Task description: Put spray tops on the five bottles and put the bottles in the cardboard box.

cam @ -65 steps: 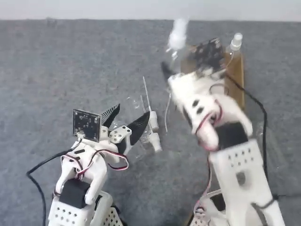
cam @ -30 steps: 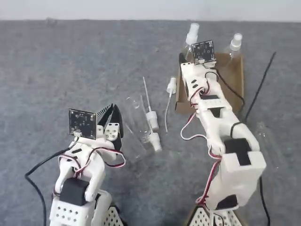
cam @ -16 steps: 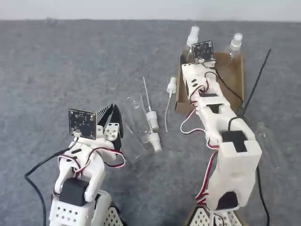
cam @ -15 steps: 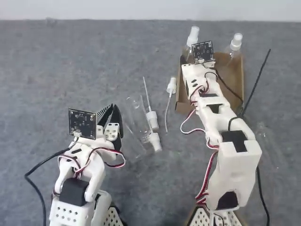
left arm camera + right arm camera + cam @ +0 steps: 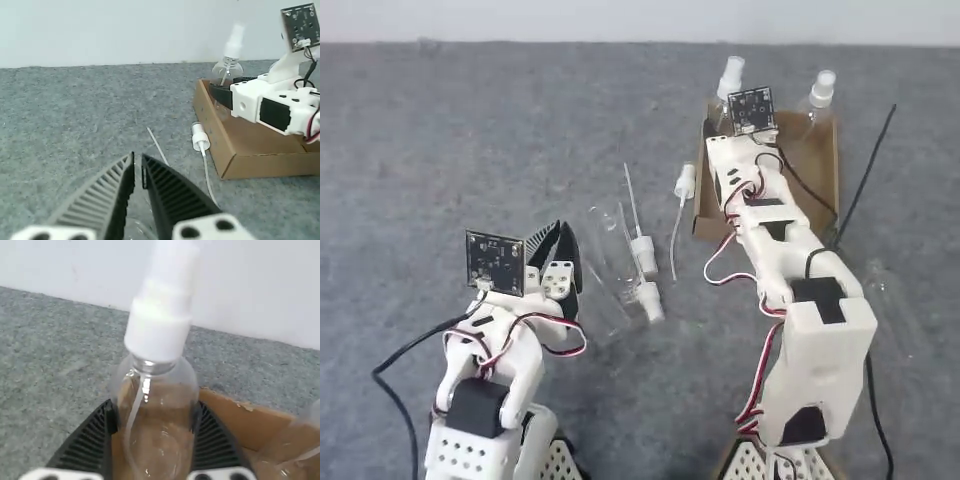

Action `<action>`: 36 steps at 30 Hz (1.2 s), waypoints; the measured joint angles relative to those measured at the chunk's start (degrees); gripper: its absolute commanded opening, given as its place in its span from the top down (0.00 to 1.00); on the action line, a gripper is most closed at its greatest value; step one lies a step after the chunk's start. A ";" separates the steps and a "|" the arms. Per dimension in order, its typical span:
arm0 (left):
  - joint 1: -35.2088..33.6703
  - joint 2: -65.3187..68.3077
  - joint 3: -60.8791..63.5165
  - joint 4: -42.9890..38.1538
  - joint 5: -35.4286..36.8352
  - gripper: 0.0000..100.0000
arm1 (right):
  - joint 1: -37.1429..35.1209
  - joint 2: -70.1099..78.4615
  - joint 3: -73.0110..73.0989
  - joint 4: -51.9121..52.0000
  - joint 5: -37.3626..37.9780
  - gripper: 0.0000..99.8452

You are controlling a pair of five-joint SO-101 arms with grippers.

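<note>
A clear bottle with a white spray top (image 5: 730, 78) stands upright in the far left corner of the cardboard box (image 5: 820, 175). My right gripper (image 5: 725, 120) is shut on that bottle (image 5: 155, 405), one finger against each side of it. A second topped bottle (image 5: 817, 100) stands in the box's far right corner. An open clear bottle (image 5: 605, 265) lies on the grey mat just right of my left gripper (image 5: 563, 258), whose fingers (image 5: 120, 185) are shut together. Three loose spray tops lie on the mat: one (image 5: 684, 182) beside the box and two (image 5: 646, 272) next to the lying bottle.
Another clear bottle (image 5: 885, 295) lies faintly visible on the mat right of the right arm. Black cables trail past the box's right side (image 5: 865, 190). Open mat stretches to the far left, and a white wall rises behind the box.
The right arm has swung the topped bottle into the box's far left corner. The left gripper has gone from open to shut. Nothing has moved in the last half second.
</note>
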 measured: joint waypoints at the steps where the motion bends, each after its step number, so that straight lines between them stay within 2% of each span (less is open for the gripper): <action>1: 0.00 0.00 0.00 0.00 0.00 0.99 | 0.00 0.00 0.00 0.00 0.00 0.99; 18: 0.00 0.00 0.00 0.00 0.00 0.99 | 0.00 0.00 0.00 0.00 0.00 0.99; 25: 0.00 0.00 0.00 0.00 0.00 0.99 | 0.00 0.00 0.00 0.00 0.00 0.85; 36: 0.00 0.00 0.00 0.00 0.00 0.99 | 0.00 0.00 0.00 0.00 0.00 0.84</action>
